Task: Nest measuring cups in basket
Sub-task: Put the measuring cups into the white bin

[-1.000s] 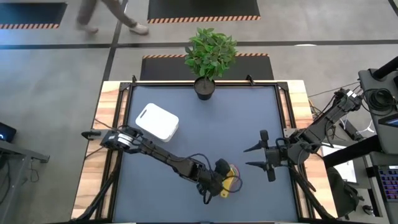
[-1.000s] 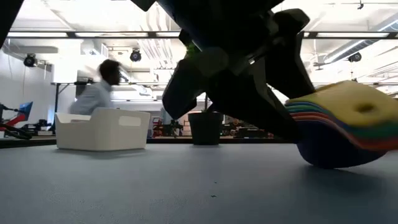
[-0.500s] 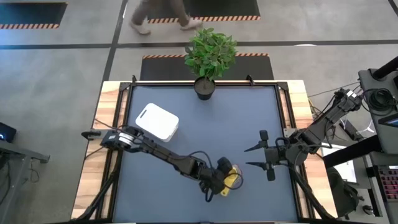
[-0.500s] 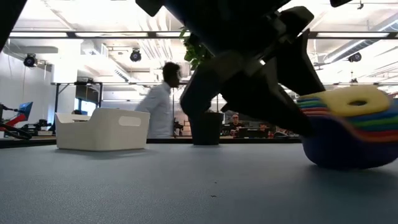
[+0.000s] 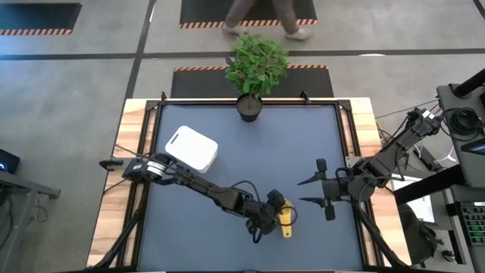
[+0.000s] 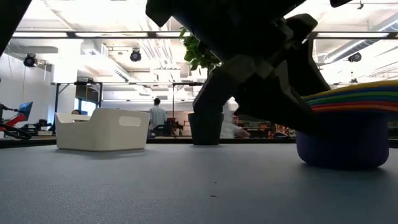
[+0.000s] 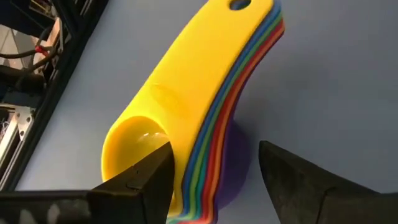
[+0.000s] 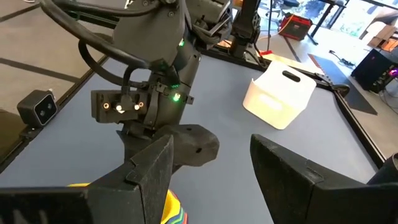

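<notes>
Stacked cups sit on the mat under the left gripper

The left gripper [image 5: 274, 215], fingers spread, straddles the nested measuring cups [image 5: 285, 219] (yellow on top) without clamping them; the basket [image 5: 192, 149] stands well apart. The right gripper [image 5: 309, 191] waits open nearby. No readable writing anywhere.

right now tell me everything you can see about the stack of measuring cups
The measuring cups are nested into one stack: yellow uppermost, its flat handle pierced by a hole, thin coloured rims layered beneath, and a purple cup at the bottom. They look like smooth plastic. The stack sits level on the dark table near its front edge, well away from the white basket. The left gripper has a finger on either side of the bowl end; whether they press it is unclear.
</notes>
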You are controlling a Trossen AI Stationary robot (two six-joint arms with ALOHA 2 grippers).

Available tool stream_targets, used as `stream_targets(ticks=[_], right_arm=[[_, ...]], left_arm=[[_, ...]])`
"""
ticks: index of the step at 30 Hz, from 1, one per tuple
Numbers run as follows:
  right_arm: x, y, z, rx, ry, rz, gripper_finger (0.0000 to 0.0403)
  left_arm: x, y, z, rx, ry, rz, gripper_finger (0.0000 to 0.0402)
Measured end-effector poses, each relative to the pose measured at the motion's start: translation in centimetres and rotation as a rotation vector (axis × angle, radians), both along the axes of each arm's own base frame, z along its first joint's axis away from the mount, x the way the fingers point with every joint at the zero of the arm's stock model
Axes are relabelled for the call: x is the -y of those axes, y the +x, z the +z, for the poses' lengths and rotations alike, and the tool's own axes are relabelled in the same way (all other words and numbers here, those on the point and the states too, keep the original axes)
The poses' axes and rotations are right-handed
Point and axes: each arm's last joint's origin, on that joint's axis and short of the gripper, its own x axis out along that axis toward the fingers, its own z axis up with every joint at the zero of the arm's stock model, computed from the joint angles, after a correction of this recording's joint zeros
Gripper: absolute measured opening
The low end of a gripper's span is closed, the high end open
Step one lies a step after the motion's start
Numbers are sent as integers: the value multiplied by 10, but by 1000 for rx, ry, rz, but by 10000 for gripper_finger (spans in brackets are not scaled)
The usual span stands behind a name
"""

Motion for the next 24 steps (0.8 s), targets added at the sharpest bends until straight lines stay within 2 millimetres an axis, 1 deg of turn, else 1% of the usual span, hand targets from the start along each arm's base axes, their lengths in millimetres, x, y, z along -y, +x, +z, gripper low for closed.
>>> stream_targets(ticks=[18,24], right_arm=[[0,0,-3,-10,19,-10,203],[0,0,-2,-3,34,-12,203]], left_arm=[[-3,2,0,14,3,4,200],[-2,6,-10,22,31,-13,200]])
